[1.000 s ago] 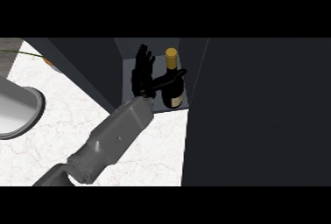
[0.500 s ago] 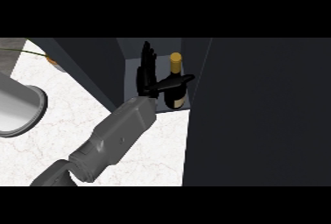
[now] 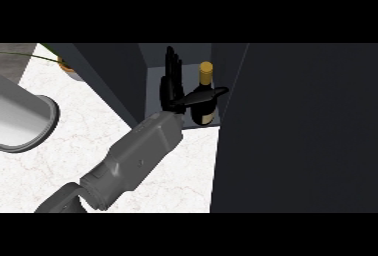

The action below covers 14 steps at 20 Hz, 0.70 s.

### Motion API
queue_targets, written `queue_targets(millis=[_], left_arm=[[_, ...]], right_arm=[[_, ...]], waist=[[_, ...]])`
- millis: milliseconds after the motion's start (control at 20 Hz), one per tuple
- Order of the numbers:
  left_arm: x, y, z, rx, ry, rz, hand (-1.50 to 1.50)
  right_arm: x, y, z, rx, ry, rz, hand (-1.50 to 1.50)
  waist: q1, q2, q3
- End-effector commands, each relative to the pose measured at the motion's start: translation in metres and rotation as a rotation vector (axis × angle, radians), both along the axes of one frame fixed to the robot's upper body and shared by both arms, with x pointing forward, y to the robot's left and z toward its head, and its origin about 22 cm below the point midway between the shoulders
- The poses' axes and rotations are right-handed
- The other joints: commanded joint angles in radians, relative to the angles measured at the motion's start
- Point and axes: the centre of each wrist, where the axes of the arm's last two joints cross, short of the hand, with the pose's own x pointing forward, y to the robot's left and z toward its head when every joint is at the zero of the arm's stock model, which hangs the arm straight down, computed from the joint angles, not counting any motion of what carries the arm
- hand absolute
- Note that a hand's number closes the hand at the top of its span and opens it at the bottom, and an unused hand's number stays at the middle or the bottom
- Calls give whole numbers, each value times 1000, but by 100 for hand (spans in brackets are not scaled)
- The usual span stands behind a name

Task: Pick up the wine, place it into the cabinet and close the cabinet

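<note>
Just right of the right hand (image 3: 174, 87), inside the open cabinet (image 3: 177, 60), the wine bottle (image 3: 204, 100) stands upright on the cabinet floor, gold cap up. The hand's fingers are straight and point into the cabinet, with only the thumb lying across the bottle's shoulder, so it grips nothing. Picking up and placing look done. Left to do, as I judge it: draw the hand out and swing the dark door (image 3: 295, 130) on its right shut. The left hand is not visible.
</note>
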Motion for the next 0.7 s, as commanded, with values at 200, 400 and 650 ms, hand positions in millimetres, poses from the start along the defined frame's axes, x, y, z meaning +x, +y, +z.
queue_targets(millis=[200, 400, 650], left_arm=[[-14, -6, -10, -51, -17, -78, -150], [-32, -21, -12, -35, -29, -105, -150], [-47, -8, -42, -21, -31, -139, -150]], right_arm=[[4, -8, -8, 5, 15, -25, -150], [0, 0, -7, -5, 9, -24, -150], [-13, -1, 1, 0, 14, -49, -150]], waist=[[34, -7, 1], [36, -11, 1], [67, -18, 0]])
